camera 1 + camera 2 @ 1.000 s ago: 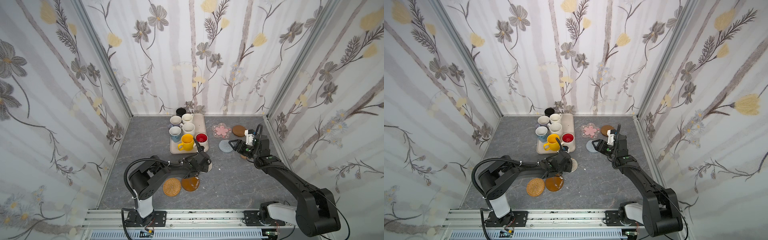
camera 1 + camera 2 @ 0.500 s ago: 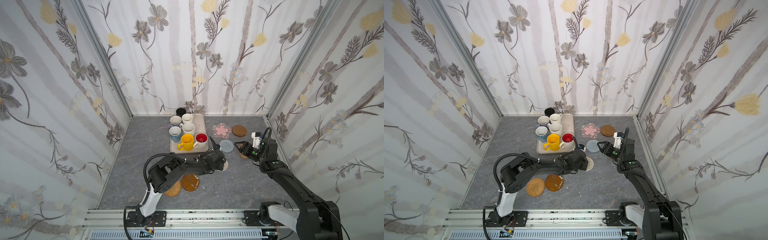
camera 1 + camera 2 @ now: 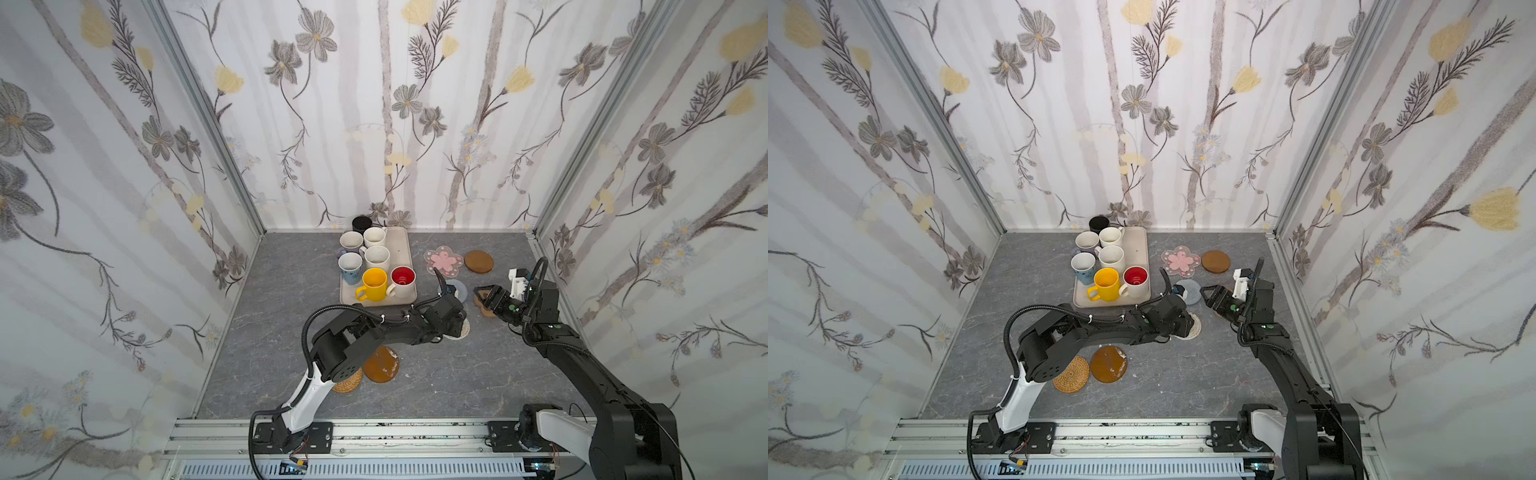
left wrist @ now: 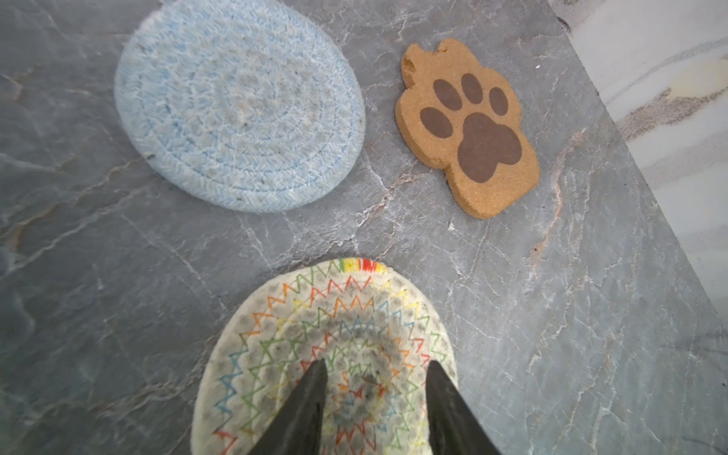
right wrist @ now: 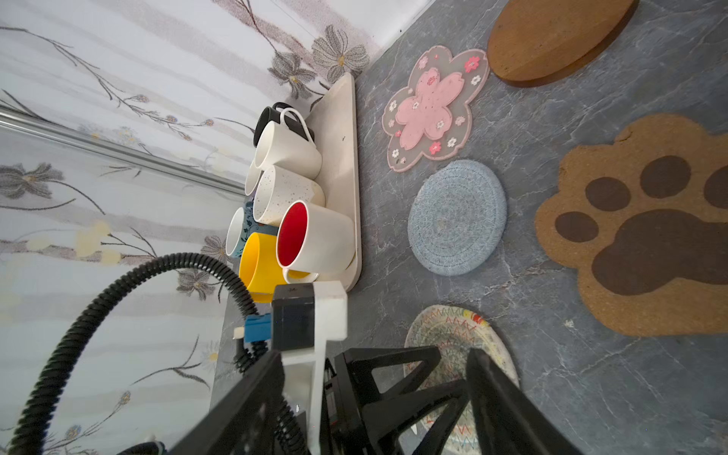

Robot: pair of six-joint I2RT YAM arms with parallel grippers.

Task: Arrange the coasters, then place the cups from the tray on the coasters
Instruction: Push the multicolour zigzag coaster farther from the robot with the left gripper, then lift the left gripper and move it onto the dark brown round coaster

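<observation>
Overall, the job looks partway through its first half: coasters are spread over the grey table (image 3: 270,332), and no cup stands on one. At the near left, in both top views, a tan rattan coaster (image 3: 1071,374) lies just beside a brown disc (image 3: 1108,363), partly hidden by the left arm. Behind them, near the back wall, the beige tray (image 3: 400,249) carries the cups packed together. The yellow cup (image 3: 374,282) and the white cup with red inside (image 3: 403,277) are nearest, with paler ones behind. The black cup (image 3: 361,223) is at the far corner, where I cannot tell whether it sits on the tray or just off it. Right of the tray, the left gripper (image 4: 376,368) hangs low over the beige woven coaster (image 4: 335,311), its fingers parted and pinching nothing; the coaster lies flat on the table. Near it lies the grey-blue woven coaster (image 4: 240,106), and farther back the pink-flower coaster (image 3: 444,261) and a second brown disc (image 3: 478,262). Farthest right, the paw coaster (image 4: 468,130) lies beneath the right gripper (image 3: 481,294), whose fingers stand spread and empty. By my judgement, the mats form two loose groups, so some tidying may remain, and all seven cup placements are left.
</observation>
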